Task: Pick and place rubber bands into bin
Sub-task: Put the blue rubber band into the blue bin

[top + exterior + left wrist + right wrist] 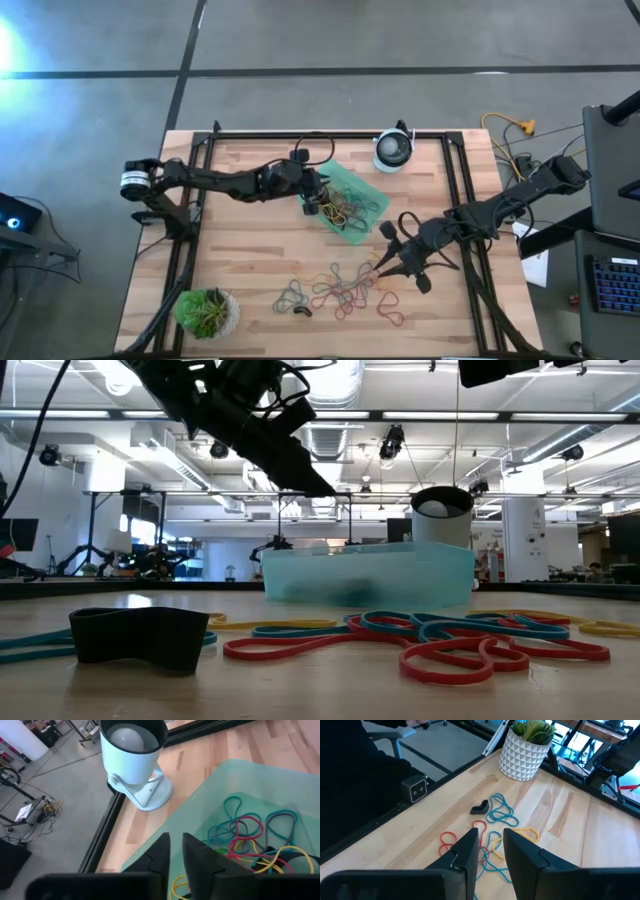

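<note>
No legible brand, label or writing appears on any item.

The left arm extends horizontally from the left edge of the surface toward the centre. The left gripper hangs over the near-left rim of the bin, fingers slanting slightly down over it, with a narrow gap between them and nothing visibly held. Directly below and ahead of this gripper, rubber bands in the bin lie tangled in red, yellow, teal and green. A round white-and-black device stands just beyond the bin.

The right arm reaches in from the right edge, angled down and leftward. The right gripper is low over the surface, its fingers parted by a moderate gap; whether a band lies between them cannot be told. Loose rubber bands spread on the surface just ahead of and to the left of this gripper. A potted plant stands well beyond them at the surface's corner.
</note>
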